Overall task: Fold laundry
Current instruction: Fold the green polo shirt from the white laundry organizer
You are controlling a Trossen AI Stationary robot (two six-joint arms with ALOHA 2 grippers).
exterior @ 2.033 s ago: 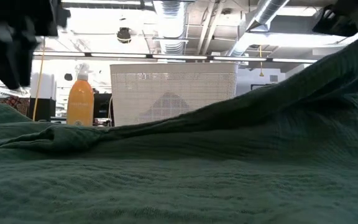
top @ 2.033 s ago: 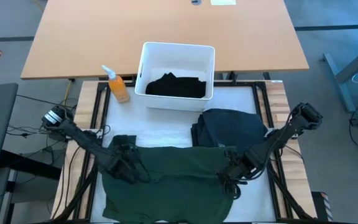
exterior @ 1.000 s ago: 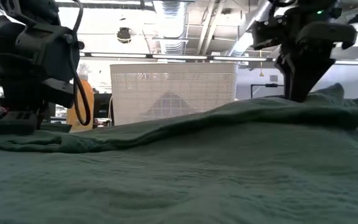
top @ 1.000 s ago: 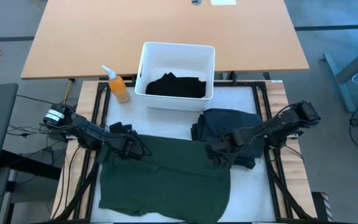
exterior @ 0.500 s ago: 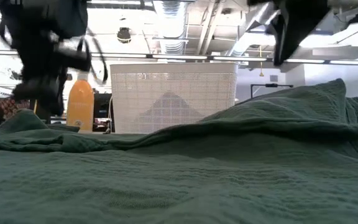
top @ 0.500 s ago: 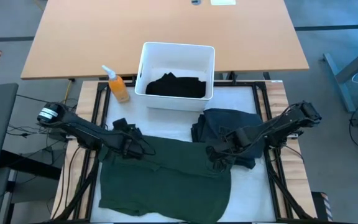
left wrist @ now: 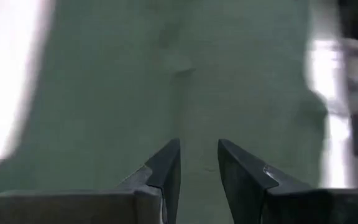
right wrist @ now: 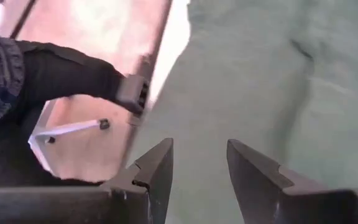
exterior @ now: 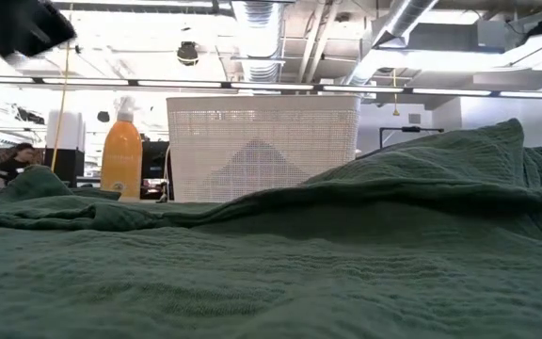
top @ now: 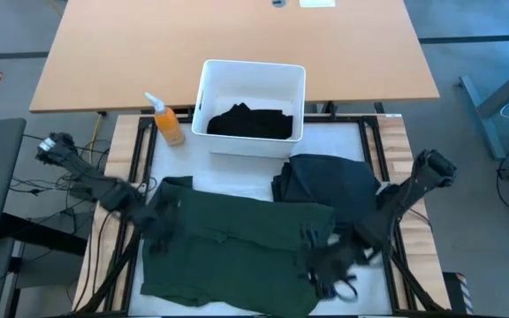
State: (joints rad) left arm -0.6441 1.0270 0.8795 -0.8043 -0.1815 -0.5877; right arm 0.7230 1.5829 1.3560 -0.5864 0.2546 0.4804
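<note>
Table (top: 237, 187): both grippers open, empty, above green shirt (top: 237, 252).

Garment (top: 237, 243) before bin (top: 208, 93)

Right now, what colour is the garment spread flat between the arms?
Dark green garment; clearest in the high view.

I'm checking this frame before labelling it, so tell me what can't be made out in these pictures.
- High view: both grippers are motion-blurred over the green garment.
- Low view: the green garment fills the foreground, hiding the table and the charcoal garment.
- Low view: the white bin wall hides the black garment.
- Wrist views: blurred.
</note>
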